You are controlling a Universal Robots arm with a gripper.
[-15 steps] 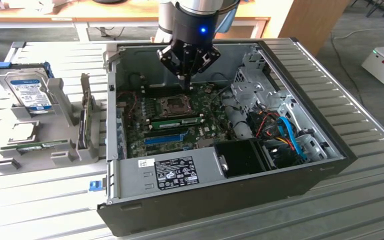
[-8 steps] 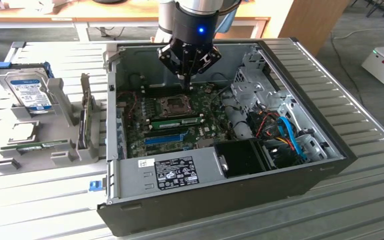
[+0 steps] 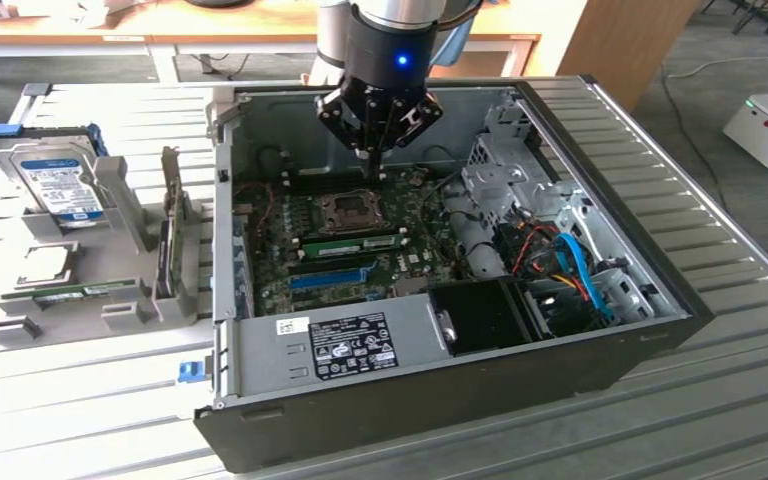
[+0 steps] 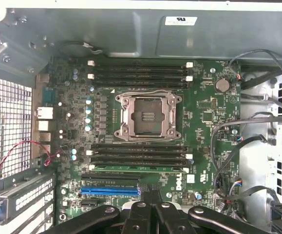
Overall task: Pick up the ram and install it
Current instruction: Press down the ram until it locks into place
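Note:
The ram [image 3: 357, 243] is a thin green stick standing on edge in a slot of the motherboard, just on the near side of the CPU socket [image 3: 352, 209]. In the wrist view the ram [image 4: 136, 168] lies in the slot closest to the blue slot strip [image 4: 109, 191]. My gripper [image 3: 372, 168] hangs above the board over the near side of the socket, well clear of the ram. Its fingers are shut with nothing between them. The gripper [image 4: 149, 196] shows in the wrist view as dark linkages meeting in a closed tip.
The open black computer case [image 3: 651, 330] lies on a slatted metal table. Cables and drive cages fill the exterior view's right side of the case. A grey rack [image 3: 104, 300] at the exterior view's left holds a silver hard drive [image 3: 57, 180] and another green stick [image 3: 84, 292].

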